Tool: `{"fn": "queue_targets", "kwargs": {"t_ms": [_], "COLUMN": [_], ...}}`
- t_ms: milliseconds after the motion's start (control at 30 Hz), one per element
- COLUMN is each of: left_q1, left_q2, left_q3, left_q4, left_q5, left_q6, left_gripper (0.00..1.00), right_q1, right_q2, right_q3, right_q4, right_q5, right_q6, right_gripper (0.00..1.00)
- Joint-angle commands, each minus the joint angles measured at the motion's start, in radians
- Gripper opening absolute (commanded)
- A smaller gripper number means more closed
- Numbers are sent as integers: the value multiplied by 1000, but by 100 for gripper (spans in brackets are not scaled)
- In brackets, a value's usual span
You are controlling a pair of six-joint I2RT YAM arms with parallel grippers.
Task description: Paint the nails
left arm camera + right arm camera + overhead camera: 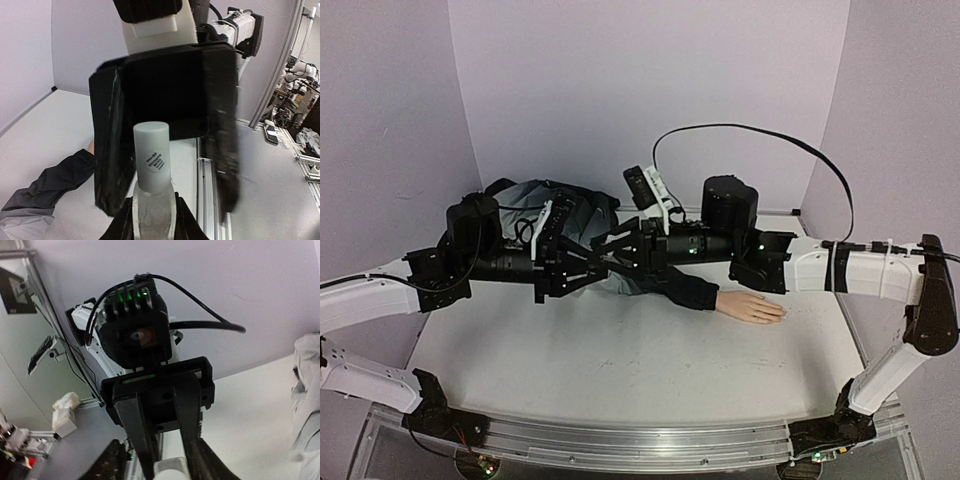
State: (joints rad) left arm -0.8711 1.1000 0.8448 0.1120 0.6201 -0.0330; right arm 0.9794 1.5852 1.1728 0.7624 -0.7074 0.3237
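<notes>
The nails (pixel 778 314) of a pale mannequin hand (pixel 750 306) are pictured lying on the counter (pixel 620 370). They are well behind the right pincer (pixel 162 465), under that arm's forearm, and are too small to be made out singly. The hand is seen emerging from a dark sleeve (pixel 675 288), which is stretched beneath both pincers. A small whitish bottle (pixel 152 200) is pinched by its body in the left pincer (pixel 154 212). It is held above the sleeve, with its cylindrical cap (pixel 151 157) turned toward the right pincer. The right pincer is shown spread, its fingers set either side of the cap, with a plain gap on at least one side. A grey jacket (pixel 545 200) is heaped behind the left pincer.
</notes>
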Motion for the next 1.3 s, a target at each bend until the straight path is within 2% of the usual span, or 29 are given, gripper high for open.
{"fn": "queue_targets", "kwargs": {"t_ms": [0,67,100,200,333,533,733,900,1000,1267], "left_q1": [-5,-5,-5,-10,-19,-20,-27,-32,-32,-35], "left_q2": [-31,-42,-45,-54,-67,-73,-64,-54,-43,-35], "left_q3": [5,-3,-4,-10,-12,-9,0,10,18,22], "left_q4": [77,76,75,66,55,47,26,-5,-15,-26], "left_q5": [-168,-258,-286,-352,-423,-486,-485,-550,-545,-542], "left_q6": [31,71,87,134,161,169,205,248,249,251], "left_gripper": [0,0,0,0,0,0,0,0,0,0], "right_q1": [44,41,37,16,-14,-14,-14,-15,-14,-14], "right_q2": [-30,-50,-59,-96,-99,-48,35,96,136,231], "right_q3": [95,120,136,163,225,287,386,522,586,696], "right_q4": [-124,-207,-251,-345,-522,-539,-545,-738,-807,-849], "right_q5": [248,360,389,415,476,480,397,380,370,298], "right_q6": [26,68,87,150,224,268,248,204,192,181], "right_gripper": [66,82,85,91,91,79,78,76,69,35]}}
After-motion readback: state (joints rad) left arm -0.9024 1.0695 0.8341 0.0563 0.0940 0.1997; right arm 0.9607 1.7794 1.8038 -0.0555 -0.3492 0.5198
